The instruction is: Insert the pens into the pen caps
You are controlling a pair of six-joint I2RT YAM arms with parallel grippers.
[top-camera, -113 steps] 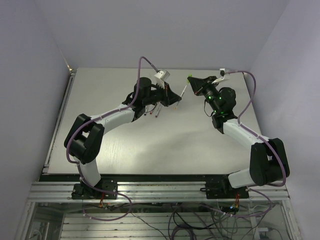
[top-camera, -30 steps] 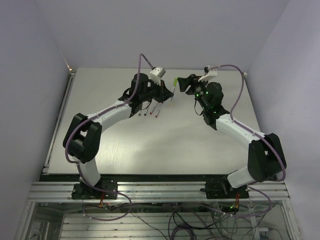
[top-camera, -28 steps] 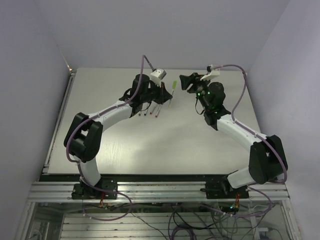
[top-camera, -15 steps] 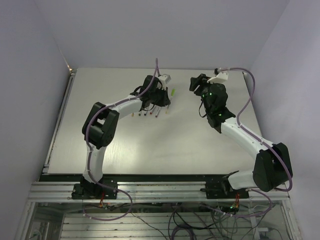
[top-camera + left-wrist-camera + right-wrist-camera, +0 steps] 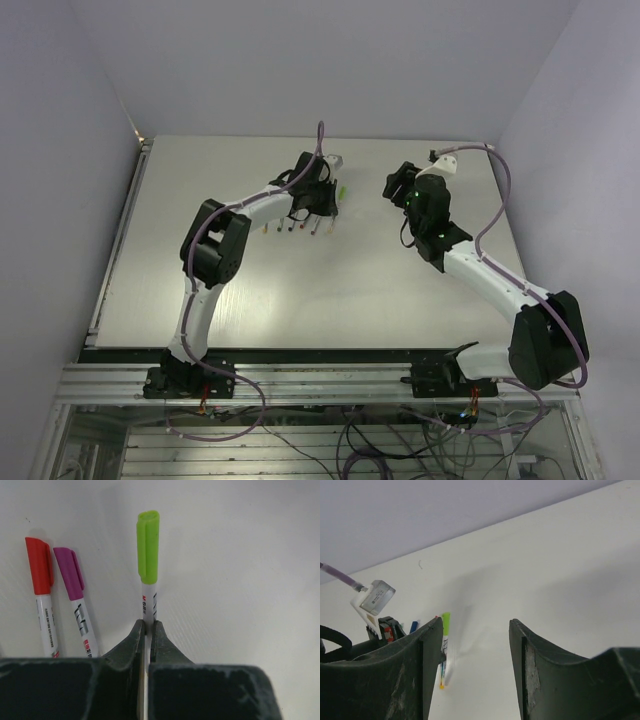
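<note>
The left gripper (image 5: 147, 630) is closed tight on the white barrel of a pen (image 5: 148, 592) that wears a light green cap (image 5: 148, 542). Just beside it a red-capped pen (image 5: 42, 595) and a purple-capped pen (image 5: 75, 600) lie on the table (image 5: 240, 555). The right gripper (image 5: 476, 625) is partly open, holding nothing, well apart from them

green-capped pen (image 5: 148, 545): lower barrel hidden between left gripper (image 5: 148, 626) fingers. red-capped pen (image 5: 40, 575) and purple-capped pen (image 5: 70, 577) cut off behind the gripper body. top view: pen row (image 5: 291, 228) too small to tell colours. right wrist: blue cap (image 5: 413, 627) shows only a sliver.
</note>
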